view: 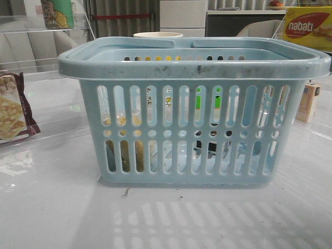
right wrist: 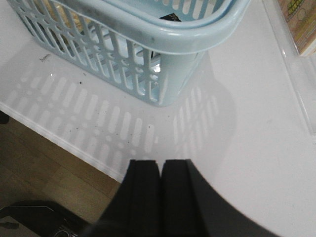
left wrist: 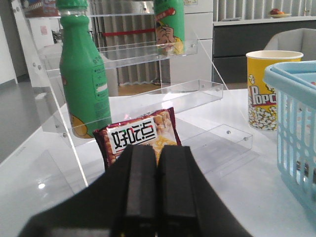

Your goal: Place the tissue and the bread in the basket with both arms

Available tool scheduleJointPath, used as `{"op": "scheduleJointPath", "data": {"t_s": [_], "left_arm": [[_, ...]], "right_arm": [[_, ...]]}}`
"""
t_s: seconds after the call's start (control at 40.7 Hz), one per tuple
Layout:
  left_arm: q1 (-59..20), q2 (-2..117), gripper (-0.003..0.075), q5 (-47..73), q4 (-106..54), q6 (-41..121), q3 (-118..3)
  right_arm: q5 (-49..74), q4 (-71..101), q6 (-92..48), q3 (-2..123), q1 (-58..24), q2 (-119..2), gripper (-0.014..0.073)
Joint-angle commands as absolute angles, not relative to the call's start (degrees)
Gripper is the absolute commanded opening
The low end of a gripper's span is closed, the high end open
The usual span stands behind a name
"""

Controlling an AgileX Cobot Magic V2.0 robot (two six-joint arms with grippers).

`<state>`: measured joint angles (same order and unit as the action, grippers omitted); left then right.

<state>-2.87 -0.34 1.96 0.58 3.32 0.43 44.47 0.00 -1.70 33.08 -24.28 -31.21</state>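
While waiting with both items seemingly inside already, hold the left gripper [left wrist: 158, 192] and right gripper [right wrist: 160, 192] pressed closed, empty, and clear of the basket [view: 192, 65], which is just ahead of the right fingers and off to one side of the left. Visible from the front, through the slots: bread [view: 124, 155] low at one end, tissue [view: 205, 148] as a black patch further along. Shown by the left wrist alone: green bottle [left wrist: 84, 74], beyond a cracker packet [left wrist: 140, 136] just past the fingertips.

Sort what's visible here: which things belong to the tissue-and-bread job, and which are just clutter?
Job:
basket
bread, golden behind the basket's left slots
tissue, dark patch behind the right slots
left gripper and right gripper, both shut, empty

Clutter:
cracker packet
green bottle
popcorn cup
Nabati box
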Motion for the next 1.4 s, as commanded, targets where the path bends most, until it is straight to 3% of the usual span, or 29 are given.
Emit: {"op": "scheduleJointPath", "data": {"t_s": [0.0, 1.376], "left_arm": [[-0.82, -1.45, 0.0091, -4.62, 0.0, 2.83, 0.42], [-0.07, -1.45, 0.0091, -5.0, 0.0, 2.83, 0.42]], "right_arm": [[40.86, -0.58, -2.07, 34.7, -24.25, -31.4, 0.0069], [40.11, -0.86, -2.07, 33.31, -24.15, -29.25, 0.0069]]}}
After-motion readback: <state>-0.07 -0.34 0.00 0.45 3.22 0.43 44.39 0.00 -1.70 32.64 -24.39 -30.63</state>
